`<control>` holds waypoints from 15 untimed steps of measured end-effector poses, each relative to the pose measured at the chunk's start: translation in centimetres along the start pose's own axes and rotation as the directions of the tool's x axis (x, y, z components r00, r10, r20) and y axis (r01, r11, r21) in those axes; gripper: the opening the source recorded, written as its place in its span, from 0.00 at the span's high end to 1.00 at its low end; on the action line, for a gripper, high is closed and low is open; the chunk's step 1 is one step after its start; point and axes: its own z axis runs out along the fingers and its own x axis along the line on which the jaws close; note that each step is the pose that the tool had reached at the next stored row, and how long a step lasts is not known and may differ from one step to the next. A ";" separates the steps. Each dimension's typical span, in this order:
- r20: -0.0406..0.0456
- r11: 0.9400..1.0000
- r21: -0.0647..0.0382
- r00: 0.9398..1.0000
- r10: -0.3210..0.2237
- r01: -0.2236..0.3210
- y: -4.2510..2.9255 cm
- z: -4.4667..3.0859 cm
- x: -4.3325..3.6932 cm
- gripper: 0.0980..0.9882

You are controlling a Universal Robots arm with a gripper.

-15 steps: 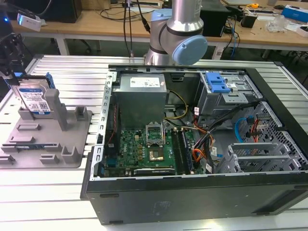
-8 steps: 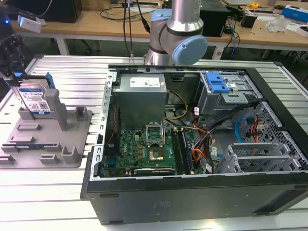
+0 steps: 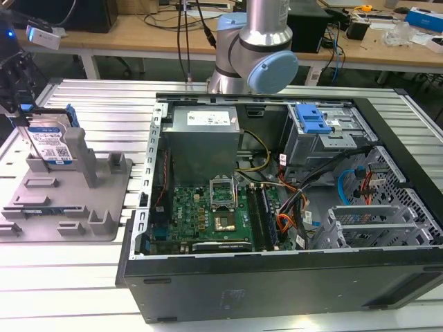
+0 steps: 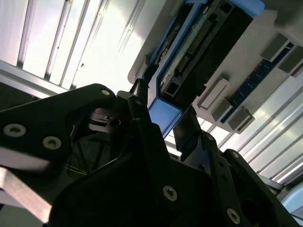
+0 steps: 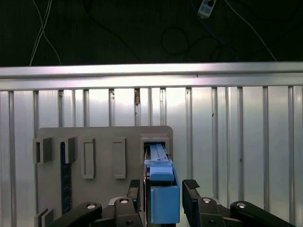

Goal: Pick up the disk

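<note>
Disk [image 5: 163,201] stands upright in the grey fixture [image 5: 102,135], tool [image 5: 163,183] open astride it, slight gaps.

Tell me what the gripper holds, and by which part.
Nothing yet, it seems: the open gripper straddles the blue-railed end of the hard drive, standing in the grey fixture; a gap shows beside one finger.

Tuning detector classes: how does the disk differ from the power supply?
The disk stands on edge in the fixture at the exterior view's left; the power supply sits inside the computer case. The disk is a thin slab, the power supply a bulkier box. The disk has blue rails; the power supply has none. Both are grey metal and labelled.
</note>
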 end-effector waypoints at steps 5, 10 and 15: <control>0.001 1.000 0.000 1.000 0.001 -0.001 -0.09 0.02 0.07 0.57; 0.001 1.000 0.000 1.000 0.006 -0.006 -0.20 0.06 0.23 0.57; 0.002 1.000 0.000 1.000 0.011 -0.011 -0.20 0.15 0.45 0.57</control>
